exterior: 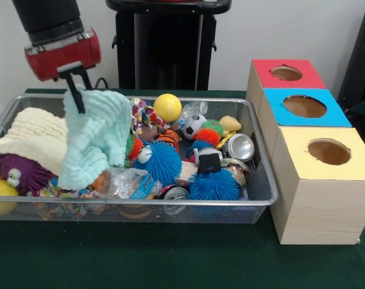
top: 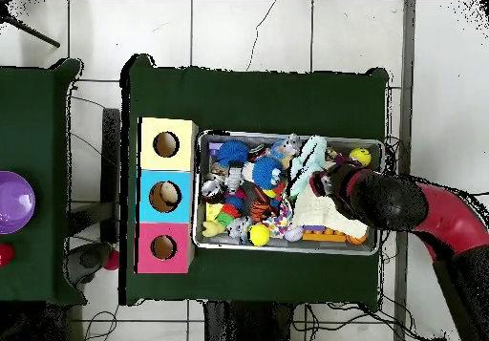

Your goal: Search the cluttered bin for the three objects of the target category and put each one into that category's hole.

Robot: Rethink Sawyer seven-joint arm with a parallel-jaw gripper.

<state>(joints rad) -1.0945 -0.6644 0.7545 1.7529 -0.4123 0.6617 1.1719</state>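
My gripper (exterior: 79, 91) hangs over the left half of the wire bin (exterior: 188, 203), shut on the top edge of a mint-green fluffy cloth (exterior: 95, 141). The cloth dangles from the fingers, its lower end still among the clutter. From above, the gripper (top: 326, 179) sits over the bin (top: 291, 135) with the mint cloth (top: 308, 163) beside it. A cream knitted blanket (exterior: 29, 137) lies at the bin's left end. Three wooden boxes with round holes stand to the right: red (exterior: 285, 73), blue (exterior: 305, 106), yellow (exterior: 328, 152).
The bin holds a yellow ball (exterior: 168, 107), two blue spiky balls (exterior: 162, 162), drink cans (exterior: 240, 146), a purple plush (exterior: 18, 172) and several other toys. A purple bowl (top: 11, 202) rests on a side table in the overhead view.
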